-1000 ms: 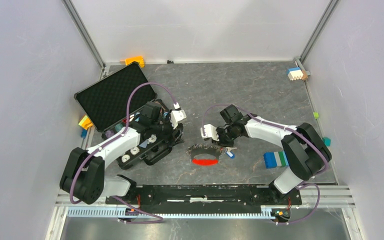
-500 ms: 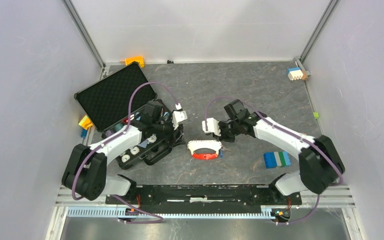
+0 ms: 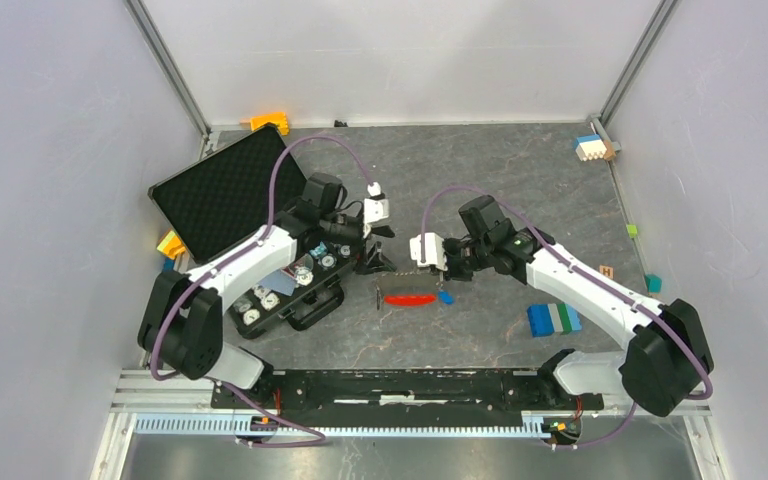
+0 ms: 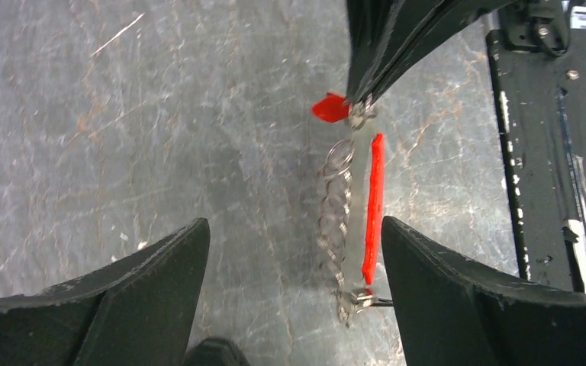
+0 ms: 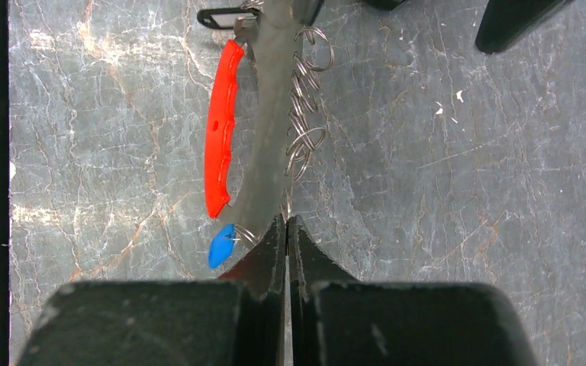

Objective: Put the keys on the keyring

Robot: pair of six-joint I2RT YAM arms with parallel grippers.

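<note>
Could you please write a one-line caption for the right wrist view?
Right gripper pinches one end of the keyring beside the blue key above the table.

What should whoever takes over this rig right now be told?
Left gripper: open, empty, above the chain of the keyring.
Right gripper: shut on one end of the keyring.
Keyring is held stretched out above the table, blue key beside that same end.
Done: keyring gripped. Left: thread both keys; whether either is already on, I cannot tell.
</note>
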